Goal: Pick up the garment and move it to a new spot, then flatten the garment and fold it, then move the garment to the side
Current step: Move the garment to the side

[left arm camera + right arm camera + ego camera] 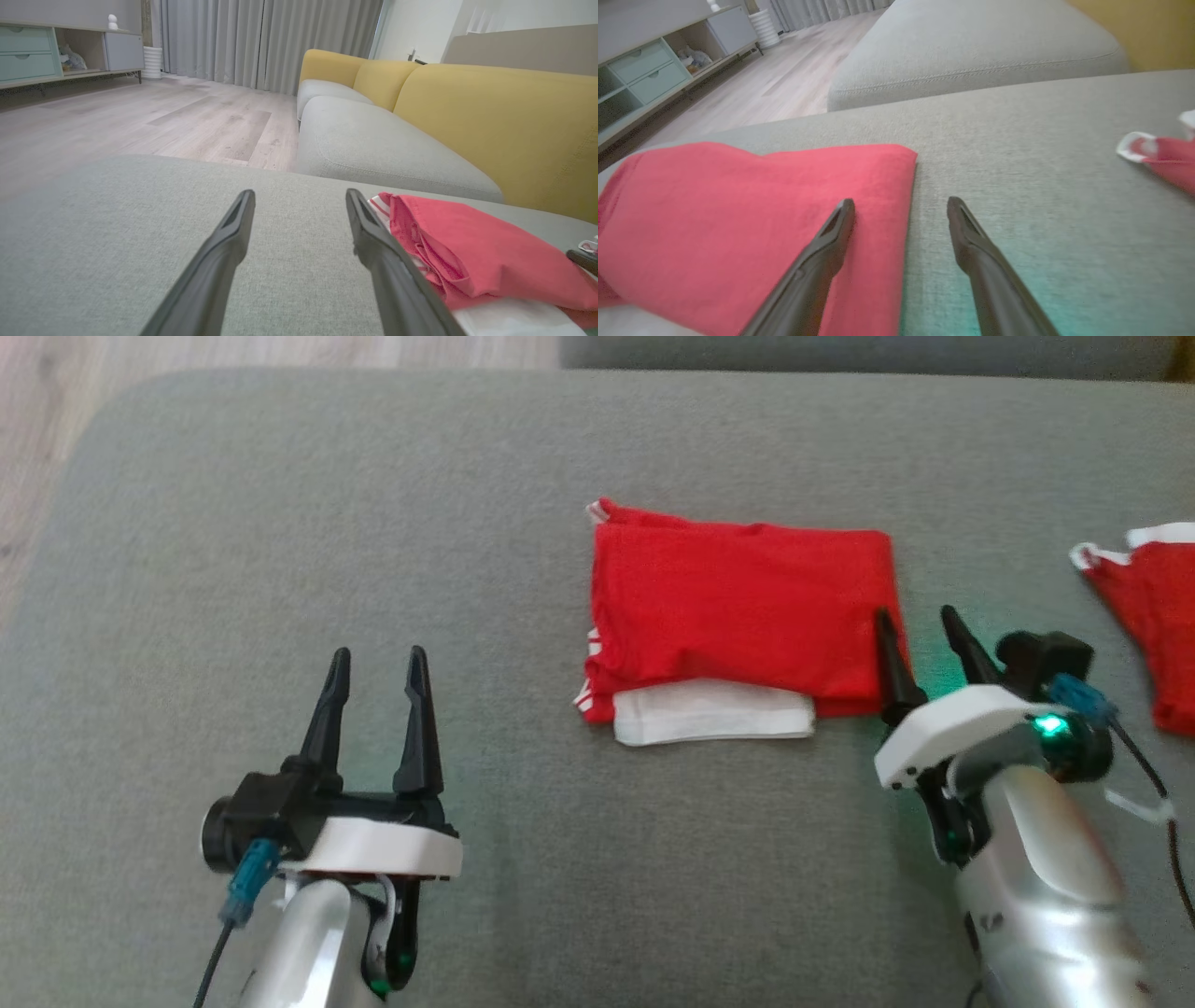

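Well off at the garment's (738, 602) 3 o'clock, a second red cloth (1153, 616) with white edging lies on the same grey cushion (280, 523), cut off by the edge of the head view. Bare cushion separates the two, and nothing lies on the garment. It sits folded into a flat rectangle just right of the cushion's middle, red side up. A white layer pokes out along its 6 o'clock edge, and striped trim shows at the 7 and 11 o'clock corners.

The right hand (914, 613) stands at the garment's 4 o'clock corner, fingers apart and holding nothing. One finger is over the edge of the red fabric and the other over bare cushion; whether either touches, I cannot tell. The left hand (378, 653) is at the garment's 8 o'clock, well apart from it, fingers likewise spread and empty, over bare cushion.

Beyond the cushion in the left wrist view, pale wood floor (140, 121) runs toward 11 o'clock. A sofa (490, 121) with grey seats and yellow backs fills the 2 o'clock side, and grey curtains (261, 37) hang at 12. At 10 o'clock a cabinet (28, 56) has one open compartment (79, 44) holding small things too blurred to name.
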Controlling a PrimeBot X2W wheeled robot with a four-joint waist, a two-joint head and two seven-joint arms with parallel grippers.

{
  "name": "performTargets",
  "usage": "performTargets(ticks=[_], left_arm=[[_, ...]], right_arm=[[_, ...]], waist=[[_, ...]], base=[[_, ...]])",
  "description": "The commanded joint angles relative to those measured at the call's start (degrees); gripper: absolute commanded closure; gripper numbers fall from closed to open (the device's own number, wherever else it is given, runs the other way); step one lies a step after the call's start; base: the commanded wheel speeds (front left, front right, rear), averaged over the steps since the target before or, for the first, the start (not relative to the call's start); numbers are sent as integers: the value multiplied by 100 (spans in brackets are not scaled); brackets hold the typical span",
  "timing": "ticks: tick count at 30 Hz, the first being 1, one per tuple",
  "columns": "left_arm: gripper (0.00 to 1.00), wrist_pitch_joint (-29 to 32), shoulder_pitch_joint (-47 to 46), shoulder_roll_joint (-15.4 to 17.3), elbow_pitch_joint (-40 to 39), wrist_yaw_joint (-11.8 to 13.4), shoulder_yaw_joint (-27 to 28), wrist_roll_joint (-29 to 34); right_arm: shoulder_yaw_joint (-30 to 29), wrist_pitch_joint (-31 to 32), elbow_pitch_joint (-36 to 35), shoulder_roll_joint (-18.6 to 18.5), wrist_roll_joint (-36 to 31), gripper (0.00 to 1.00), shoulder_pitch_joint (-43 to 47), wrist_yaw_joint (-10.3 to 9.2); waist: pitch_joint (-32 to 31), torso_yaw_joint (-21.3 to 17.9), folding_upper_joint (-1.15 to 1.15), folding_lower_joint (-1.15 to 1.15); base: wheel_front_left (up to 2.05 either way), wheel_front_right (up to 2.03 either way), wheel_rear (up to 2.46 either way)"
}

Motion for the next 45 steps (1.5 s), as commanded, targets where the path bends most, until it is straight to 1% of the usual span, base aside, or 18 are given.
performTargets(ticks=[1, 7, 8, 9, 10, 12, 14, 19, 22, 24, 25, 29, 31, 34, 37, 41, 45], left_arm=[[0, -36, -219, 40, -152, -9, 136, -35], [0, -36, -292, 40, -141, 24, 103, -64], [0, -36, -291, 40, -138, 26, 99, -67], [0, -36, -285, 40, -132, 28, 99, -66], [0, -36, -276, 40, -125, 32, 104, -62], [0, -36, -252, 40, -115, 42, 134, -41], [0, -36, -217, 40, -109, 39, 166, -9], [0, -36, -107, 40, -130, 6, 197, 45], [0, -36, -44, 40, -157, 5, 173, 47], [0, -36, -4, 40, -175, 12, 156, 46], [0, -36, -4, 40, -175, 12, 156, 46], [0, -36, 42, 40, -210, 30, 142, 53], [0, -36, 41, 40, -234, 34, 146, 60], [0, -36, -21, 40, -250, 15, 131, 81], [0, -36, -94, 40, -261, 8, 140, 89], [0, -36, -226, 40, -274, -12, 216, 82], [0, -36, -383, 40, -263, -75, 305, 147]], right_arm=[[193, 7, 25, -2, 73, 0, -282, 39], [500, 281, 1092, -2, 88, 0, -718, 39], [536, 312, 1231, -2, 78, 23, -768, 39], [576, 313, 1347, -2, 67, 78, -814, 39], [628, 282, 1436, -2, 55, 100, -853, 39], [677, 156, 1571, -2, 10, 100, -932, 39], [730, -16, 1661, -2, -176, 100, -1007, 39], [672, -357, 1698, -30, -927, 100, -1139, 39], [623, -437, 1548, -194, -1350, 100, -1121, 39], [635, -451, 1375, -398, -1608, 100, -1083, 39], [635, -451, 1375, -398, -1608, 100, -1083, 39], [723, -345, 929, -916, -1913, 100, -1004, 39], [790, -282, 683, -1212, -1885, 100, -976, 39], [864, -158, 388, -1807, -1844, 100, -952, 39], [863, 26, 165, -2282, -1758, 100, -938, 39], [789, 229, 15, -2745, -1658, 100, -985, 39], [639, 378, 15, -3074, -1694, 100, -1073, 39]], waist=[[101, 112, 0, -1], [115, 243, 0, -1], [100, 252, 0, -1], [76, 255, 0, -1], [51, 251, 0, -1], [-23, 212, 0, -1], [-117, 136, 0, -1], [-364, -159, 0, -1], [-484, -356, 0, -1], [-541, -495, 0, -1], [-541, -495, 0, -1], [-543, -761, 0, -1], [-476, -878, 0, -1], [-325, -991, 0, -1], [-181, -1075, 0, -1], [31, -1128, 0, -1], [196, -1087, 0, -1]], base=[[0, 0, 0], [0, 0, 0], [0, 0, 0], [0, 0, 0], [0, 0, 0], [0, 0, 0], [0, 0, 0], [0, 0, 0], [0, 0, 0], [0, 0, 0], [0, 0, 0], [0, 0, 0], [0, 0, 0], [0, 0, 0], [0, 0, 0], [0, 0, 0], [0, 0, 0]])
